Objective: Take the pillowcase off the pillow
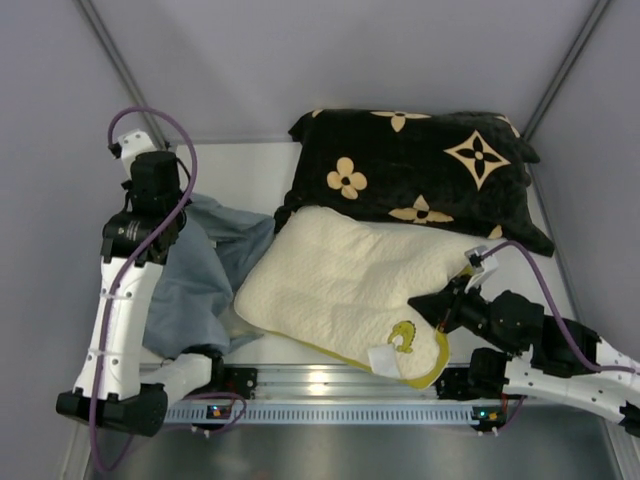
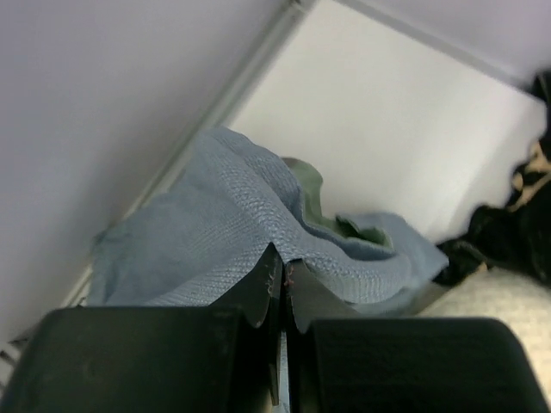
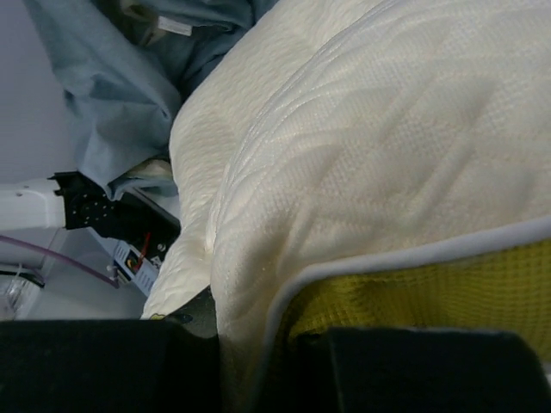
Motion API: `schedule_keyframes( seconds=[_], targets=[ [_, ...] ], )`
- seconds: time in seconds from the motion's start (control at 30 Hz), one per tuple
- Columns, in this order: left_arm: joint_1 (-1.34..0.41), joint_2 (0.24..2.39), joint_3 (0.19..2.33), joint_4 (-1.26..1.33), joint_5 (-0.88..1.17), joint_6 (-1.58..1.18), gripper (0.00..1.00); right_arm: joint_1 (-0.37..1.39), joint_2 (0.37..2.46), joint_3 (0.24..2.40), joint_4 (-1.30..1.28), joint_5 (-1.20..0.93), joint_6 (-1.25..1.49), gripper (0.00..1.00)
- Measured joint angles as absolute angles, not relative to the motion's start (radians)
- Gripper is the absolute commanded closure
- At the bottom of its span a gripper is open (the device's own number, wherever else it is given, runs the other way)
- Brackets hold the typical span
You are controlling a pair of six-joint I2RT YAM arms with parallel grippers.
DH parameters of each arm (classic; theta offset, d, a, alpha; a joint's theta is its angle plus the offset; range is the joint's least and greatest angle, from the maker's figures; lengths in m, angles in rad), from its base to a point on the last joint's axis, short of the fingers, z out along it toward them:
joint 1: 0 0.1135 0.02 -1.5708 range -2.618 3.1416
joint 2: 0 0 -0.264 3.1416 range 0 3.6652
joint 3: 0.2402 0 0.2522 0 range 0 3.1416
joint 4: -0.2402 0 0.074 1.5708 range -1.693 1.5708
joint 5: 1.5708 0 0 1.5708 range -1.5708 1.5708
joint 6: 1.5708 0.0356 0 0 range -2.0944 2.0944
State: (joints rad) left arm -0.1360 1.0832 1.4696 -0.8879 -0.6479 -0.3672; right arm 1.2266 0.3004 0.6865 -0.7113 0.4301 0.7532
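The cream knit pillow (image 1: 340, 280) lies bare in the middle of the table, its green-yellow emblem (image 1: 403, 337) and white tag (image 1: 383, 360) at the near right corner. The grey-blue pillowcase (image 1: 200, 270) lies crumpled to its left, touching the pillow's left edge. My left gripper (image 1: 185, 212) is shut on a raised fold of the pillowcase (image 2: 198, 249), with the fabric tented at the fingertips (image 2: 274, 267). A little sage lining shows inside the fold. My right gripper (image 1: 440, 305) is shut on the pillow's yellow-piped edge (image 3: 362, 155), near its right corner.
A black cushion with tan flowers (image 1: 420, 165) lies behind the pillow, overlapping its far edge. Grey walls close in on the left, back and right. A metal rail (image 1: 330, 395) with the arm bases runs along the near edge.
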Motion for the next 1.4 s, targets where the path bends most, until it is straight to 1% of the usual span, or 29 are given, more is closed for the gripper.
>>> schedule_keyframes(
  seconds=[0.17, 0.27, 0.43, 0.47, 0.5, 0.53, 0.57, 0.6, 0.63, 0.67, 0.87, 1.13, 1.27, 1.4],
  targets=[
    [-0.136, 1.143, 1.349, -0.838, -0.51, -0.385, 1.0, 1.227, 0.368, 0.635, -0.581, 0.321, 0.756, 1.0],
    [-0.136, 1.17, 1.263, -0.826, -0.481, -0.398, 1.0, 1.227, 0.44, 0.606, -0.505, 0.251, 0.757, 1.0],
    [-0.136, 1.176, 1.204, -0.813, -0.459, -0.421, 1.0, 1.227, 0.53, 0.538, -0.364, 0.181, 0.763, 1.0],
    [-0.136, 1.176, 1.199, -0.808, -0.458, -0.425, 0.93, 1.227, 0.541, 0.528, -0.342, 0.176, 0.764, 1.0],
    [-0.136, 1.176, 1.192, -0.803, -0.453, -0.428, 0.77, 1.227, 0.556, 0.517, -0.318, 0.172, 0.764, 1.0],
    [-0.136, 1.176, 1.184, -0.8, -0.447, -0.429, 0.53, 1.227, 0.569, 0.512, -0.298, 0.17, 0.764, 1.0],
    [-0.136, 1.176, 1.176, -0.797, -0.436, -0.431, 0.34, 1.227, 0.583, 0.507, -0.271, 0.17, 0.764, 1.0],
    [-0.136, 1.176, 1.168, -0.795, -0.424, -0.434, 0.17, 1.227, 0.594, 0.502, -0.247, 0.171, 0.763, 1.0],
    [-0.136, 1.176, 1.164, -0.794, -0.408, -0.437, 0.12, 1.227, 0.607, 0.5, -0.225, 0.172, 0.763, 1.0],
    [-0.136, 1.175, 1.164, -0.794, -0.397, -0.447, 0.01, 1.227, 0.62, 0.497, -0.202, 0.176, 0.763, 1.0],
    [-0.136, 1.133, 1.171, -0.793, -0.305, -0.445, 0.01, 1.227, 0.757, 0.489, -0.036, 0.216, 0.768, 1.0],
    [-0.136, 1.036, 1.177, -0.791, -0.14, -0.459, 0.01, 1.227, 1.039, 0.469, 0.205, 0.299, 0.804, 1.0],
    [-0.136, 0.961, 1.146, -0.788, -0.067, -0.475, 0.05, 1.227, 1.153, 0.474, 0.31, 0.316, 0.804, 1.0],
    [-0.136, 0.925, 1.125, -0.786, 0.009, -0.49, 0.08, 1.227, 1.259, 0.514, 0.354, 0.312, 0.796, 1.0]
  ],
)
